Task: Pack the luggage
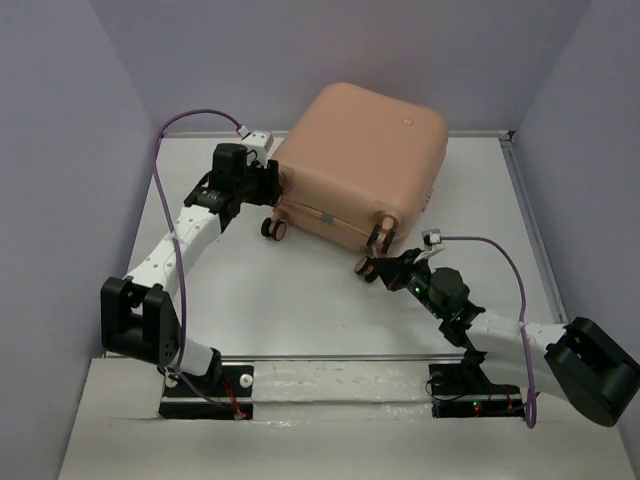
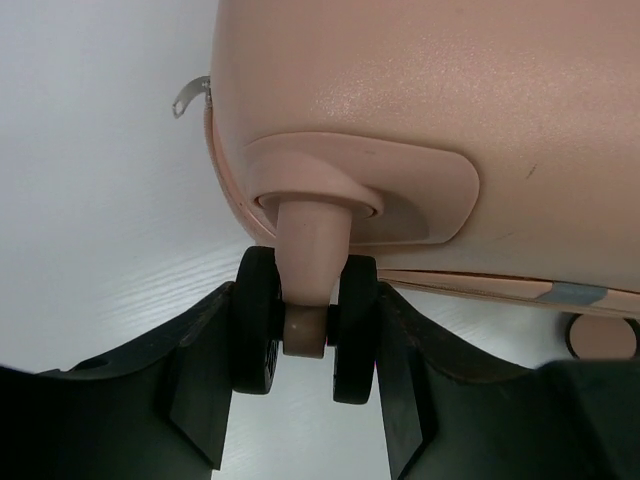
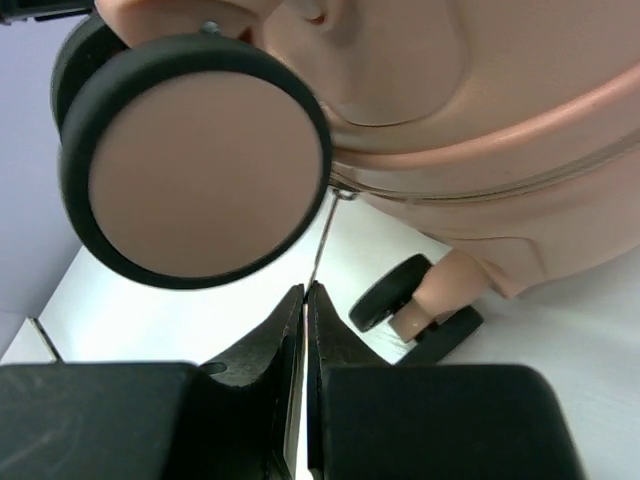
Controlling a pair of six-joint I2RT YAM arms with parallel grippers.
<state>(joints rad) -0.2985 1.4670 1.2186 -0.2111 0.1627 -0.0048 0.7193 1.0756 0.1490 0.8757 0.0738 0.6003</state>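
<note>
The closed suitcase (image 1: 355, 160) lies flat at the upper centre of the table (image 1: 300, 310). The left gripper (image 1: 268, 182) clamps the twin caster (image 2: 258, 320) at the case's left corner, probably to steady or turn it. The right gripper (image 3: 305, 300), jaws together, meets what looks like a thin zip pull (image 3: 322, 240). A big wheel (image 3: 195, 160) crowds it at upper left.

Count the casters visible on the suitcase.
4 casters: one inside the left gripper, one at the suitcase's near-left corner, two beside the right gripper.
</note>
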